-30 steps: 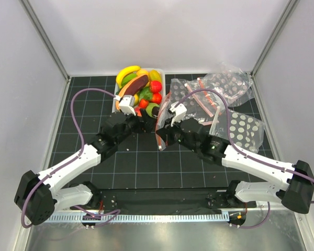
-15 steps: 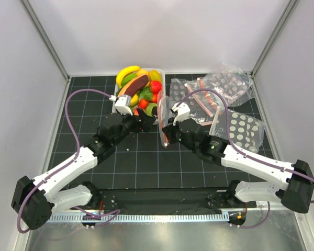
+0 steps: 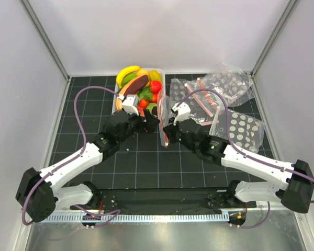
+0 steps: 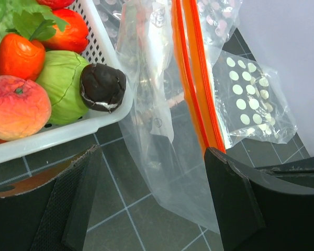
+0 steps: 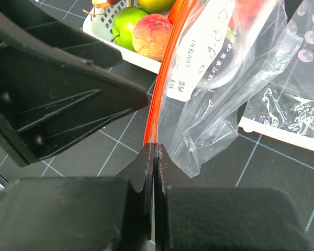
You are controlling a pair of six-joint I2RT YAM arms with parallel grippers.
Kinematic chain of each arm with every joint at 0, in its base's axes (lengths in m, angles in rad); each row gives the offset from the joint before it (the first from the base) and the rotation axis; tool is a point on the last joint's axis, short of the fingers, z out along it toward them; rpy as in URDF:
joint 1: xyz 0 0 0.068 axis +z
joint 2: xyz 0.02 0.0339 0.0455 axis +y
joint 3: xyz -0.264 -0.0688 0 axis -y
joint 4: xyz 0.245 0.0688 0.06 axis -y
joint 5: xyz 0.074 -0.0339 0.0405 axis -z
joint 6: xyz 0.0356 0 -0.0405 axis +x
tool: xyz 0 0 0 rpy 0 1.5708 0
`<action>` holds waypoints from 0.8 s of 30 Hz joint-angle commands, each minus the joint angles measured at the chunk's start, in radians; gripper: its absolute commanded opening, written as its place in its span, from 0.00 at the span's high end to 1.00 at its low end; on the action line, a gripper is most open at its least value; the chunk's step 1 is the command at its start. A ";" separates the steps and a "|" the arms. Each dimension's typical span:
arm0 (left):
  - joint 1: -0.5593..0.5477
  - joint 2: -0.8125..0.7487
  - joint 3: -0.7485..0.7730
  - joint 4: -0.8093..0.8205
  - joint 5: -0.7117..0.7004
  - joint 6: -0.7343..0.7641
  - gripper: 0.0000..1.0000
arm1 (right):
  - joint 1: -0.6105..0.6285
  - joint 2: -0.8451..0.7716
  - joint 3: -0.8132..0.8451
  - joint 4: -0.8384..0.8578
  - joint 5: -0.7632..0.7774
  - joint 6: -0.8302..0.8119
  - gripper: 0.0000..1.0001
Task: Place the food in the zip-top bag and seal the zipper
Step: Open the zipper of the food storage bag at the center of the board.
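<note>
Black gridded mat (image 3: 146,157) lies between pale grey walls (image 3: 162,36).

1. Glossy plastic toy fruits and vegetables (image 3: 140,86), among them yellow bananas, red tomatoes and peppers, green pieces and a peach, lie heaped ahead and left of the left gripper (image 4: 152,157).
2. The clear soft plastic bag (image 4: 157,130) stands on edge, crumpled, just ahead of that gripper's spread fingers.
3. The thin orange-red press-seal strip (image 5: 165,78) rises from the right gripper (image 5: 153,151), pinched between its closed tips.

From the 6 o'clock edge, the left arm (image 3: 73,162) reaches toward 1 o'clock with the left gripper (image 4: 152,157) spread wide, while the right arm (image 3: 251,159) reaches toward 11 o'clock with the right gripper (image 5: 154,151) pinched on the zipper (image 5: 166,78).
</note>
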 commanded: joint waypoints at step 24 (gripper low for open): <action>-0.009 -0.024 0.054 0.069 -0.012 0.056 0.13 | 0.006 0.009 0.041 0.027 0.015 -0.004 0.99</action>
